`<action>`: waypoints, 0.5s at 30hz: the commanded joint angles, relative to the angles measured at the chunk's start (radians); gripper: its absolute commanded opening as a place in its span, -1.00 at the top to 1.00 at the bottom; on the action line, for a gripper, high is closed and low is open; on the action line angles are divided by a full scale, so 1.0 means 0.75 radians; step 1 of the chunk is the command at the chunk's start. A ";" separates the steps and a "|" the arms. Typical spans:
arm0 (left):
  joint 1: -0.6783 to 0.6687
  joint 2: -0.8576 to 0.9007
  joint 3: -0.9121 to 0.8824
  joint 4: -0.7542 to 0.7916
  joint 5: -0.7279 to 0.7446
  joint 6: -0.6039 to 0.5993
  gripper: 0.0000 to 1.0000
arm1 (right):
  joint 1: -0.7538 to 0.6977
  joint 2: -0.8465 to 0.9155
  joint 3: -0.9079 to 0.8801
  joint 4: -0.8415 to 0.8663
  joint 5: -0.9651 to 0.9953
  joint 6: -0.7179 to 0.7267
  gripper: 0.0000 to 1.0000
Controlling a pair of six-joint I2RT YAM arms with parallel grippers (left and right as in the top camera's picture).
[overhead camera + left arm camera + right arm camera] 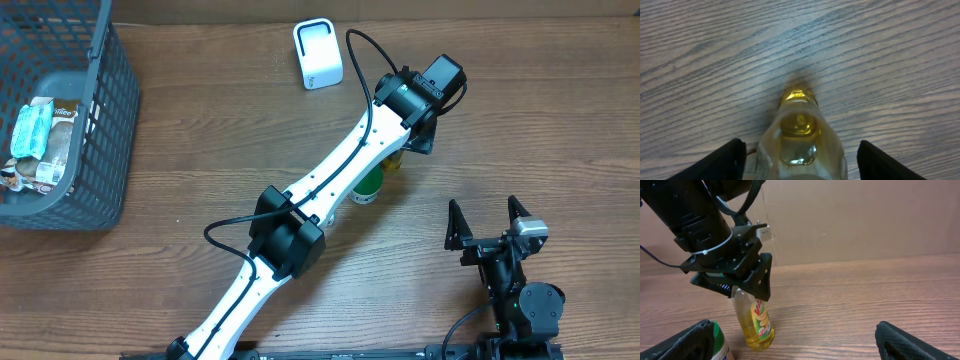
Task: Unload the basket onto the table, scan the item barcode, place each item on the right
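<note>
Bottle of clear plastic holding yellow liquid point(757, 325), with a red-and-green label, is the item to scan. It stands upright on the brown wood-grain table point(200, 150), right of the middle.

Nearest the robot's base, the right gripper point(483, 212) waits with its black fingers spread wide around nothing, probably kept clear of the other arm.

Further out, a white container with a green lid point(367, 187) stands just beside the bottle.

The left gripper point(801, 143) hangs over the bottle's top. Its fingers are spread to either side of the neck, with table showing in both gaps, so the bottle appears to rest on its own base.

Farthest off are a white boxy scanner point(318, 53) and a grey slatted basket point(100, 130). Scanning looks not yet done.
</note>
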 commanded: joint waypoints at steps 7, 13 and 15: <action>0.016 -0.052 0.094 0.002 -0.004 0.024 -0.56 | 0.006 -0.015 -0.014 0.005 -0.009 0.000 -1.00; 0.062 -0.147 0.275 -0.006 -0.006 0.108 -0.63 | 0.006 -0.015 -0.014 0.005 -0.009 0.000 -1.00; 0.084 -0.184 0.317 -0.026 -0.015 0.134 -0.68 | 0.006 -0.015 -0.014 0.005 -0.009 0.000 -1.00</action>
